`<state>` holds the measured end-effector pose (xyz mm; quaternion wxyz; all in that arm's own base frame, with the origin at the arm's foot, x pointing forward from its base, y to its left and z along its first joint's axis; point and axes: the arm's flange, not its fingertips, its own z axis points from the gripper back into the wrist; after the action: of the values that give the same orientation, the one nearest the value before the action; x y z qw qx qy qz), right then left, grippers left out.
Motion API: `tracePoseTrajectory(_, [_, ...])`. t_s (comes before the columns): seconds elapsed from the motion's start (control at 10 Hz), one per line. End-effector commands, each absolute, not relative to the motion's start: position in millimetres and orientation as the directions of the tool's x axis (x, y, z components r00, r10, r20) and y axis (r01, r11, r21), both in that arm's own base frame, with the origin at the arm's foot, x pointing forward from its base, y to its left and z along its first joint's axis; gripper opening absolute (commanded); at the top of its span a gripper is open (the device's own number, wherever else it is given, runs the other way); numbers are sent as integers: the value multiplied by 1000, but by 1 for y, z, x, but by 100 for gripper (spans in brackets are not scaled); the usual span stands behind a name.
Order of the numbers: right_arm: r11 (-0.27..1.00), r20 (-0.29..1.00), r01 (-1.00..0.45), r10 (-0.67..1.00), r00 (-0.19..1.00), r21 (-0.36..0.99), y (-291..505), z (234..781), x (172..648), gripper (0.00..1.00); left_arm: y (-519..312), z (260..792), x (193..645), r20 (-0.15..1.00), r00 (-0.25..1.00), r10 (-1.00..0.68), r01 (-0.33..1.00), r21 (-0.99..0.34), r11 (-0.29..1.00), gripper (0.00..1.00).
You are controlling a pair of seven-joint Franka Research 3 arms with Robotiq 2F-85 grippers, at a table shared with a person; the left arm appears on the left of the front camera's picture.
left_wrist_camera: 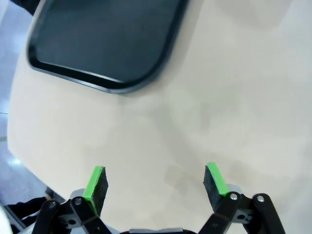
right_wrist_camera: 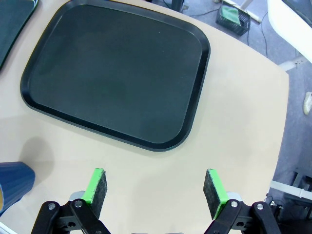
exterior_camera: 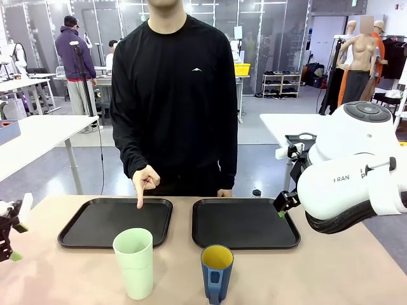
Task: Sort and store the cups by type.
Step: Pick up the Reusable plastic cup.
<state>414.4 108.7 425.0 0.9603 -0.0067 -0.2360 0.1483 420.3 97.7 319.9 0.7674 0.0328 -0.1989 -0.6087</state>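
Left gripper [left_wrist_camera: 156, 187] and right gripper [right_wrist_camera: 156, 190] both gape empty; the mint tumbler [exterior_camera: 134, 267], left of the blue mug [exterior_camera: 216, 277], looks light, slippery and tippy, best pinched mid-wall.

Bright, even light from ceiling lamps fills the room. In the sharp right wrist view a soft, faint shadow lies on the table [right_wrist_camera: 239, 117] beside the mug [right_wrist_camera: 12, 181], and straight lines bow toward the edges. The left wrist view is smeared by blur, leaving the tray [left_wrist_camera: 68, 78] rim soft. The front view is crisp up close.
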Motion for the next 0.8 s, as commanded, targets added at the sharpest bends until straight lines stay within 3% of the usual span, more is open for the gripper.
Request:
tracePoseTrajectory(0.0, [956, 451, -281, 286, 845, -79, 108, 425, 415, 100, 118, 331, 407, 43, 133, -990, 945, 296, 140, 100])
tracePoseTrajectory(0.2, [956, 451, -281, 286, 845, -79, 108, 425, 415, 100, 126, 346, 386, -35, 73, -997, 962, 268, 61, 100])
tracePoseTrajectory(0.3, [956, 451, -281, 286, 845, -79, 108, 425, 415, 100, 132, 357, 378, 37, 40, -999, 958, 283, 48, 100])
tracePoseTrajectory(0.5, [956, 451, -281, 286, 845, -79, 108, 425, 415, 100, 149, 355, 372, 338, -63, -939, 989, 145, -14, 100])
tracePoseTrajectory(0.7, [956, 451, -281, 286, 845, -79, 108, 425, 415, 100, 150, 330, 374, 409, -132, -903, 991, 44, -125, 100])
